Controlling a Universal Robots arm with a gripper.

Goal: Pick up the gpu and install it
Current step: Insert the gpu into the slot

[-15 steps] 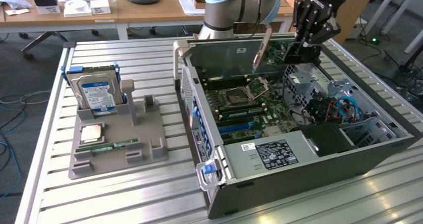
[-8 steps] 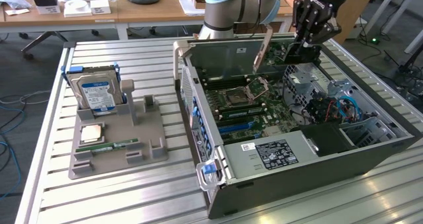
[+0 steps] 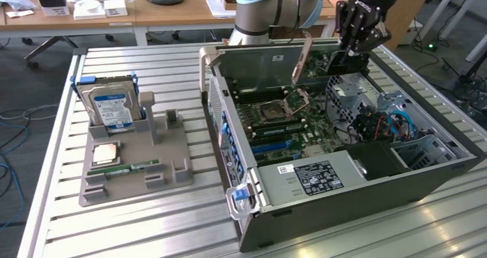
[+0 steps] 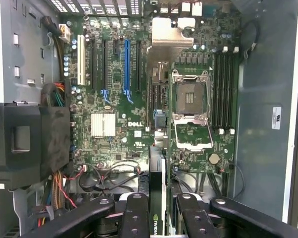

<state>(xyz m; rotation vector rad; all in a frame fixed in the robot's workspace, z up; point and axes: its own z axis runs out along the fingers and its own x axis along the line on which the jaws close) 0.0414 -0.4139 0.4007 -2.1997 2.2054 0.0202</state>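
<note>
Hanging over the far end of the open computer case (image 3: 343, 195): one black hand (image 3: 352, 55), its fingers (image 4: 136, 213) clamped on the gpu (image 3: 339, 64).

- Item 1, gpu (image 4: 157, 173): held on edge between the fingers, clear of the board. In the wrist view it shows as a narrow dark strip with a green logo, above the motherboard (image 4: 114, 124), between the row of expansion slots and the processor socket (image 4: 191, 96). It is not seated in any slot.
- Item 2, case: lying on its side on the slatted metal counter (image 3: 114, 229), with the side panel off. One long blue slot (image 4: 126, 64) stands among the black ones.
- Item 3, grey holder (image 3: 133, 161): on the counter towards the exterior view's left, well apart from the case. It carries an upright hard drive (image 3: 110, 107), a flat processor chip (image 3: 105, 153) and a green memory stick (image 3: 122, 169).
</note>
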